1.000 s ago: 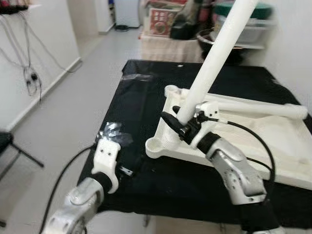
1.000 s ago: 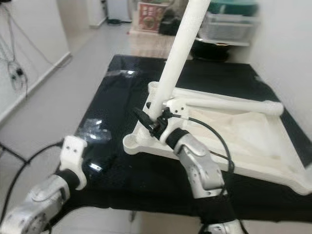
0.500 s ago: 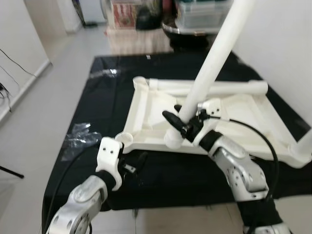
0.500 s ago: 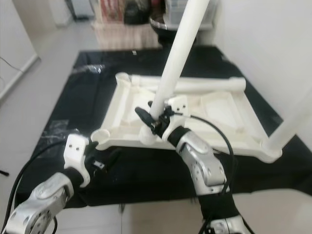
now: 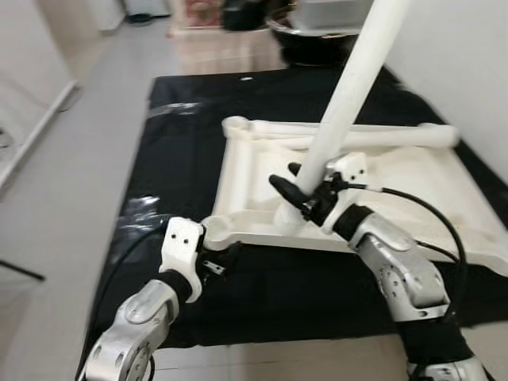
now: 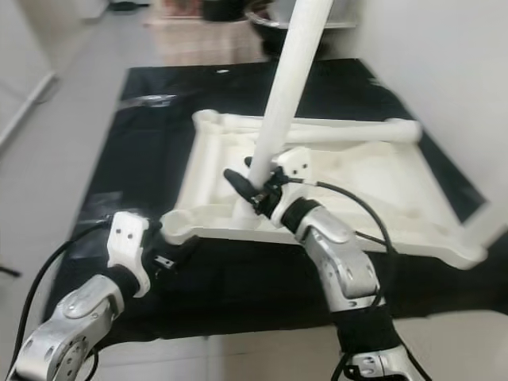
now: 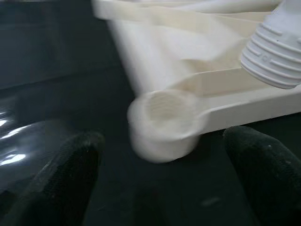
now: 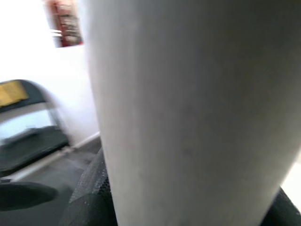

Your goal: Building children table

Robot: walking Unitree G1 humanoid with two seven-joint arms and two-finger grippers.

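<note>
Left eye view: black sheet (image 5: 262, 111) spread flat over work table (image 5: 95, 127), carrying all parts. White children's table top (image 5: 373, 186) lying upside down across middle and right portion of sheet, ribbed underside facing up, near edge close to sheet's near edge. Round threaded leg socket (image 5: 216, 230) at near-left corner of table top, open and unfilled; similar socket (image 5: 236, 125) at far-left corner. One white leg (image 5: 357, 139) lying horizontally along far edge of table top.

Second white table leg (image 5: 349, 95) held steeply tilted, upper end leaning away and rightward out of frame, lower threaded end (image 7: 277, 52) just above near rim of table top, slightly right of near-left socket, not seated in it.

Right gripper (image 5: 305, 190) over near edge of table top, jaws clenched around lower part of tilted leg; right wrist view blurred, leg surface (image 8: 188, 103) pressed close between black fingers (image 8: 89, 193).

Left gripper (image 5: 218, 262) low over sheet at near-left corner of table top, just in front of unfilled socket; in left wrist view, socket (image 7: 164, 123) seen between two black fingers (image 7: 66, 174), jaws spread wide and released, touching nothing that can be made out.

Crumpled clear plastic wrap (image 5: 147, 208) on sheet near left edge, left of socket.
</note>
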